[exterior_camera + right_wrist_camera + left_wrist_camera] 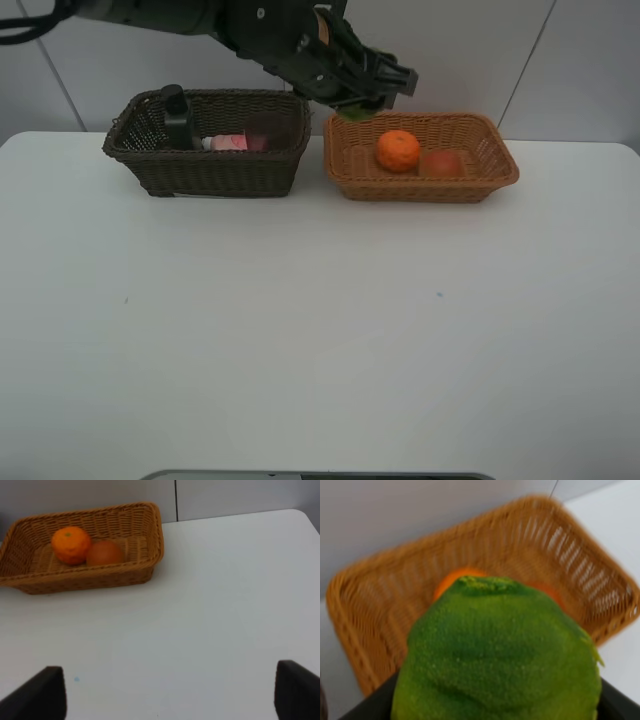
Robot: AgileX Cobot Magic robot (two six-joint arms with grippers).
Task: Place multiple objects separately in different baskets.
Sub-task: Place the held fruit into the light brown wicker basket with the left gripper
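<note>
The left gripper (pixel 362 100) hangs over the far left corner of the light orange-tan basket (pixel 480 182), its jaws spread wide around the green round fruit (pixel 495 655), which fills the gap between them. Directly beneath and slightly to the right lie the orange (pixel 398 150) and the red-orange peach-like fruit (pixel 441 162), touching each other. I'd judge the release wants the bare left end of that basket. The right gripper (pixel 170 695) stands open and empty above bare table (pixel 225 605), well apart.
</note>
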